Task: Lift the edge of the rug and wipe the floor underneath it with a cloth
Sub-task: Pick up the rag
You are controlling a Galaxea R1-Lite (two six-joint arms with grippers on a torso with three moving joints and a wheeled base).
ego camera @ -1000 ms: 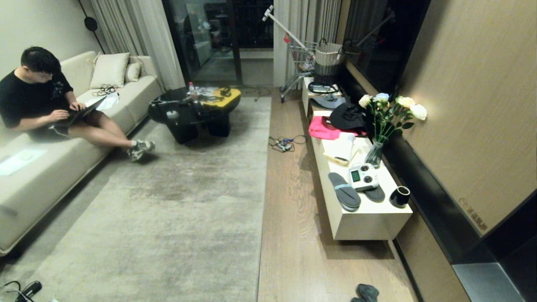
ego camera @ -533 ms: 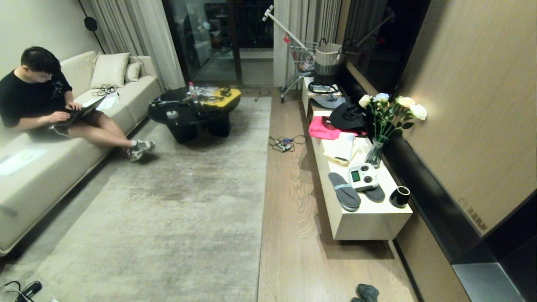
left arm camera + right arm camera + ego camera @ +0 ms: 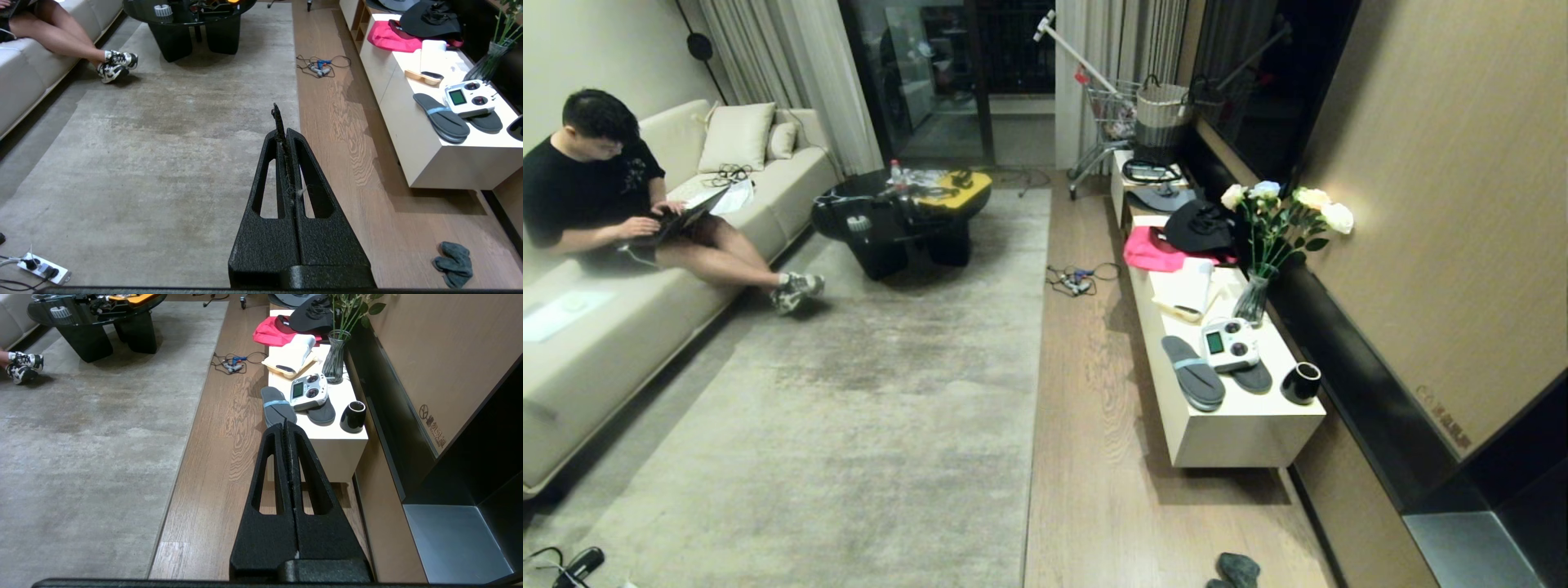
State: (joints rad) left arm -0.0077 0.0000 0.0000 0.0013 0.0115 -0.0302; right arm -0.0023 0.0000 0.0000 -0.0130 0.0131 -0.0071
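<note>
Both arms sat parked, off the head cam. Left gripper (image 3: 284,132) had its fingers pressed together w/ nothing held, apart from a thin frayed dark strip poking past the tip (prob. worn pad lining, hard to tell); it hung above the rug near the rug edge (image 3: 1039,359). Right gripper (image 3: 286,428) was likewise closed up tight and empty, above the floor (image 3: 1094,457) strip between rug and the low white table (image 3: 1241,429).

The rug edge ran straight from near to far, lying flat on the floor, left of the wood planks. The cloth (image 3: 1235,570), a small dark grey-blue rag, lay crumpled on the floor at the near right, well apart from the rug edge and near the table's near end; also seen in left wrist cam (image 3: 454,263).

On the table: grey slippers (image 3: 1194,374), a remote controller (image 3: 1230,345), a black cup (image 3: 1301,382), a vase of flowers (image 3: 1262,269), pink fabric (image 3: 1152,249). A cable tangle (image 3: 1078,278) lay on the floor farther off. A person (image 3: 596,188) sat on the sofa (image 3: 605,343) at far left w/ a laptop; a black coffee table (image 3: 898,216) stood on the rug's far part.
</note>
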